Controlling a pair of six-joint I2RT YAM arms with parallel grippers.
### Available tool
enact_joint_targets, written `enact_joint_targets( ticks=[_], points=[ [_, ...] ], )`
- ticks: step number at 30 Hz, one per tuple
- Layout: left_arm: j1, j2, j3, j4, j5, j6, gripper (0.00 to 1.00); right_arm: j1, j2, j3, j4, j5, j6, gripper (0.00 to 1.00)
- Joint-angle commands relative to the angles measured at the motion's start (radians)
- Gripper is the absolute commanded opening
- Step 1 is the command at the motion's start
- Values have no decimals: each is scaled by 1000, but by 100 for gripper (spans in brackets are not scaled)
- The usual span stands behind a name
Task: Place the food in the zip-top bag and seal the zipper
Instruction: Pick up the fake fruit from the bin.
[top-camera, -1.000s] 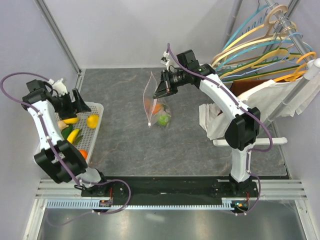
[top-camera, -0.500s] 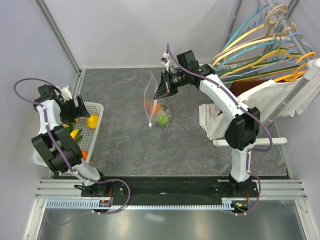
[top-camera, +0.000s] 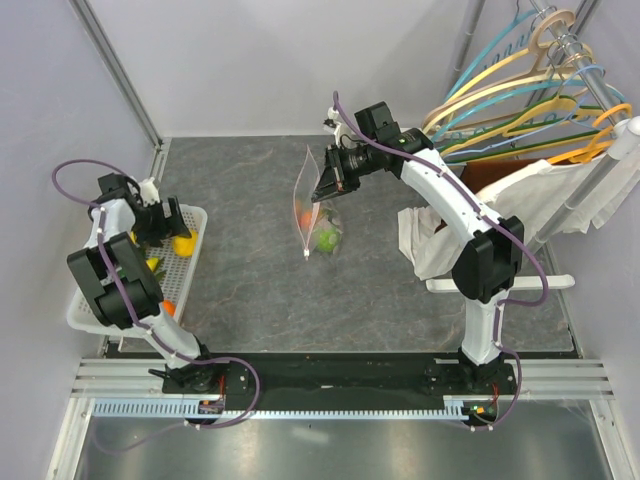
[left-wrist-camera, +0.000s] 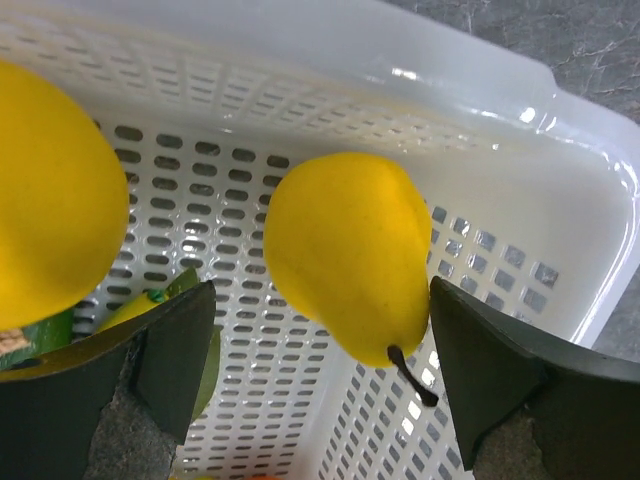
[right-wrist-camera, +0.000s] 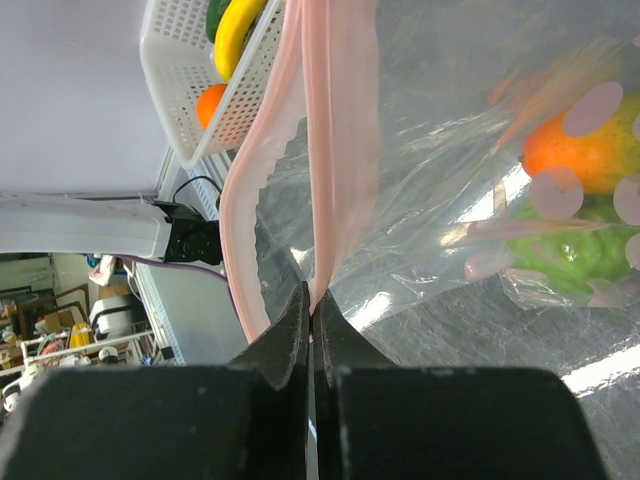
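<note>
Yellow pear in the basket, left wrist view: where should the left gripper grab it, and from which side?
Take the yellow pear across its wide belly, coming down from above. The open left gripper straddles it there. The stem end tapers and would likely slip, and the basket wall close behind blocks a side approach.

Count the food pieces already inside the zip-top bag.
2. An orange piece and a green piece lie next to each other in the hanging zip-top bag, opposite its zipper edge. Creased, glaring plastic could hide others.
</note>
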Motion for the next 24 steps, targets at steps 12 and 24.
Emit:
enact_joint_targets(
  ticks=[12,24],
  points=[
    [-27,45,84,37,52,-27,90,2,1,49,10,-2,2,0],
    [-46,16,43,9,-5,8,91,2,-2,43,18,-19,20,0]
  ],
)
